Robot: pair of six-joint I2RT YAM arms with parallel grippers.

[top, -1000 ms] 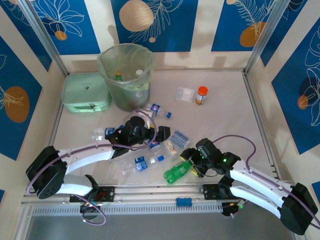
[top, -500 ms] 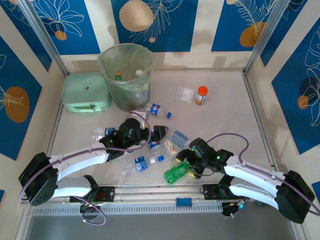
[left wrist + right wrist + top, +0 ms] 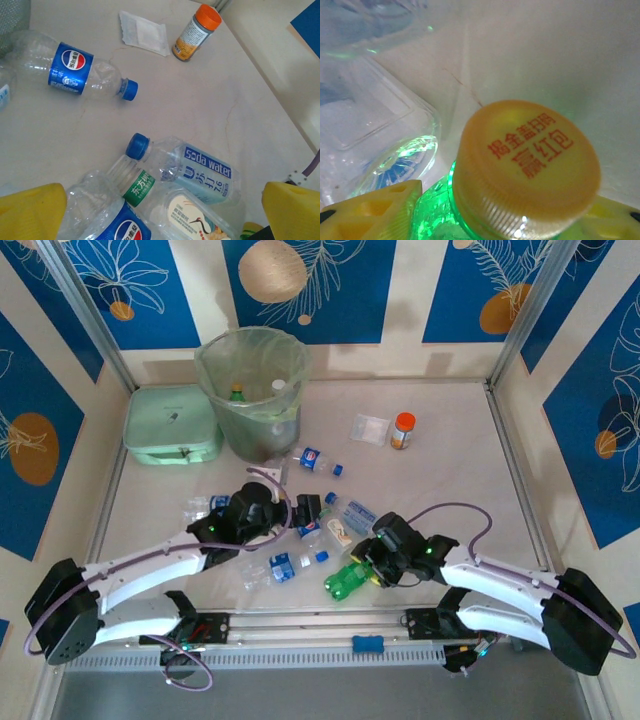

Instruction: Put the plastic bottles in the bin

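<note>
— The surface (image 3: 215,100): what does it look like to you?
— Pale stone, matt, with fine hairline veins.
— And the bottles?
— Thin clear plastic, glossy and crumpled. The Pepsi bottle (image 3: 75,70) and the soda water bottle (image 3: 200,172) wear shiny blue film labels.
— The green bottle (image 3: 348,582)?
— Translucent green plastic, full of glints. Its yellow cap (image 3: 525,170) is smooth on top and ribbed round the rim.
— The fingers (image 3: 375,210) of the right hand (image 3: 495,220)?
— Yellow plastic, matt, faintly grainy.
— The bin (image 3: 250,430)?
— Fine mesh, under a thin, wrinkled, translucent film liner (image 3: 215,365). The mint box (image 3: 172,425) is smooth satin plastic.
</note>
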